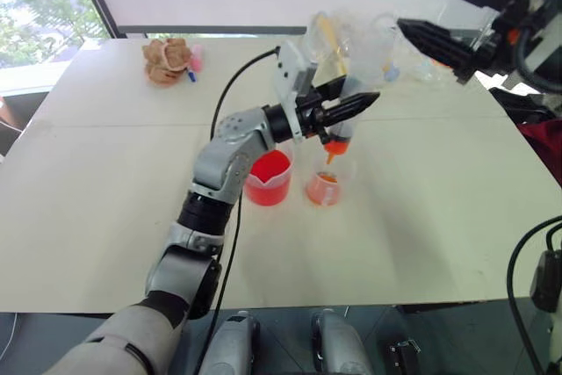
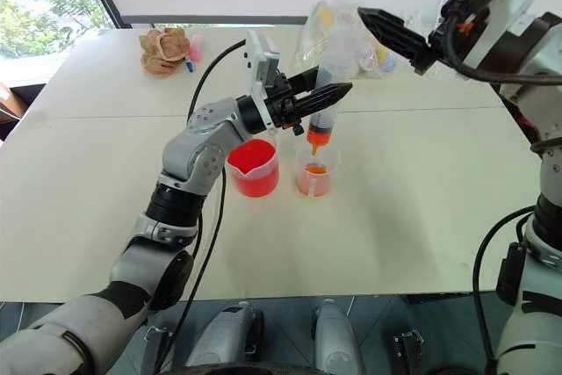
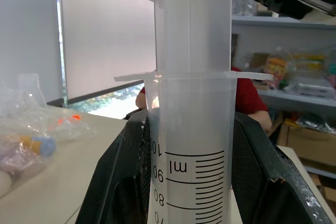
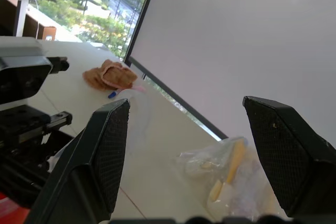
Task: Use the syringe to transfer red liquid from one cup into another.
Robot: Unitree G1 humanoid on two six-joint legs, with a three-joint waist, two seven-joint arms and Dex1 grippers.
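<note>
The left gripper (image 2: 309, 101) reaches out over the pale table (image 2: 421, 217), its two black fingers clamped on the barrel of the long clear plastic syringe with an orange tip (image 2: 320, 133). The syringe hangs upright, tip down. In the left wrist view its ribbed plunger top stands proud of the flange, and the barrel's printed scale sits between the black pads.

Directly beneath that gripper stands the smaller clear plastic cup (image 2: 314, 177), with a shallow pale orange pool at its bottom; the syringe tip hovers just above its mouth, not dipping in. Just beside this cup, on the arm's side of it, sits the larger clear spouted beaker (image 2: 254, 167), still holding plenty of the bright red liquid (image 2: 250, 157).

Above the left gripper, off to its right, the right gripper (image 2: 413, 6) is raised with its jaws spread wide, holding nothing. It looks placed to come in over the plunger.

Past both grippers lie a crumpled clear plastic bag of small coloured items (image 2: 351, 41) and, well apart near the table's far corner, a tan lumpy toy (image 2: 162, 50).

By my reading, filling the syringe is done and it is positioned over the receiving cup. What remains is pressing the plunger to empty it; the little liquid already in the cup suggests the transfer is partway.
</note>
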